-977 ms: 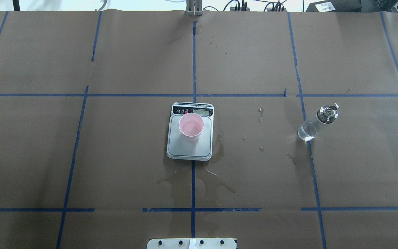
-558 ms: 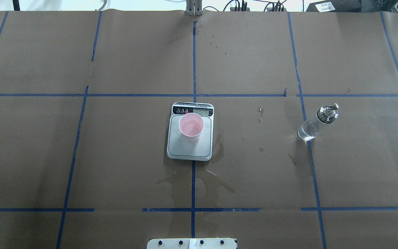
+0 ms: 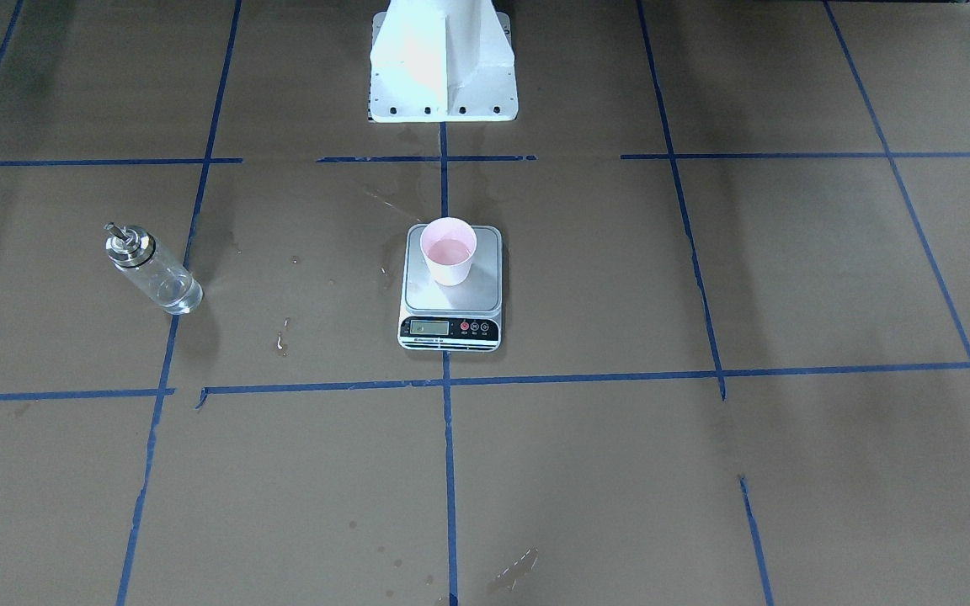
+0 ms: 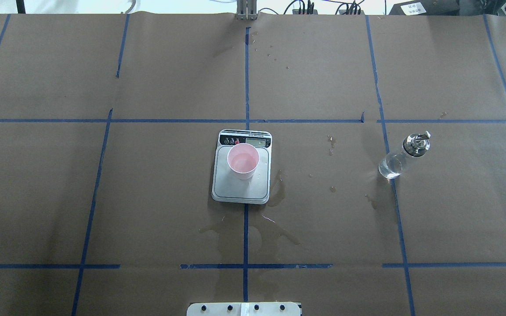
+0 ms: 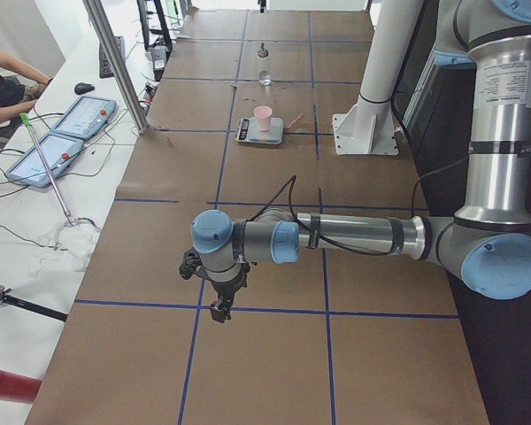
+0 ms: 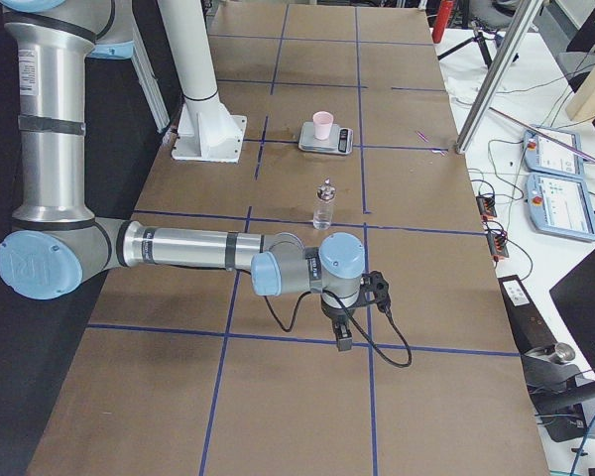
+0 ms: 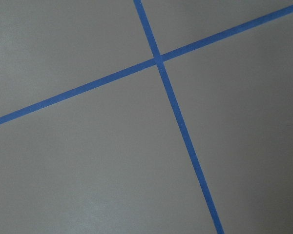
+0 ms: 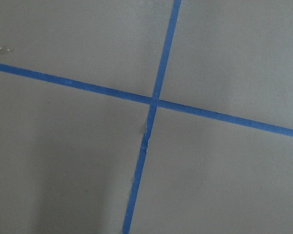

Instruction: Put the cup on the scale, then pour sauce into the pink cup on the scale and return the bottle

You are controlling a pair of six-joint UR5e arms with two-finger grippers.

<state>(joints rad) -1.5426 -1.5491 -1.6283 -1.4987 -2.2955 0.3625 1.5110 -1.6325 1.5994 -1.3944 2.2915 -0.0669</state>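
The pink cup [image 4: 243,160] stands upright on the silver scale [image 4: 240,189] at the table's middle; both also show in the front view, cup [image 3: 449,251] on scale [image 3: 451,301]. The glass bottle [image 4: 400,157] with its metal spout stands upright, alone, far to the scale's right, with clear sauce [image 4: 390,168] in it. My left gripper [image 5: 219,310] shows only in the exterior left view, low over the paper far from the scale; I cannot tell if it is open or shut. My right gripper [image 6: 343,340] shows only in the exterior right view, nearer the camera than the bottle [image 6: 324,203]; I cannot tell its state either.
Wet stains [image 4: 253,232] darken the brown paper in front of the scale, with drops between scale and bottle. The robot's white base [image 3: 443,63] stands in front of the scale. Blue tape lines grid the table. Tablets [image 5: 66,133] and a person's arm lie off the table's far side.
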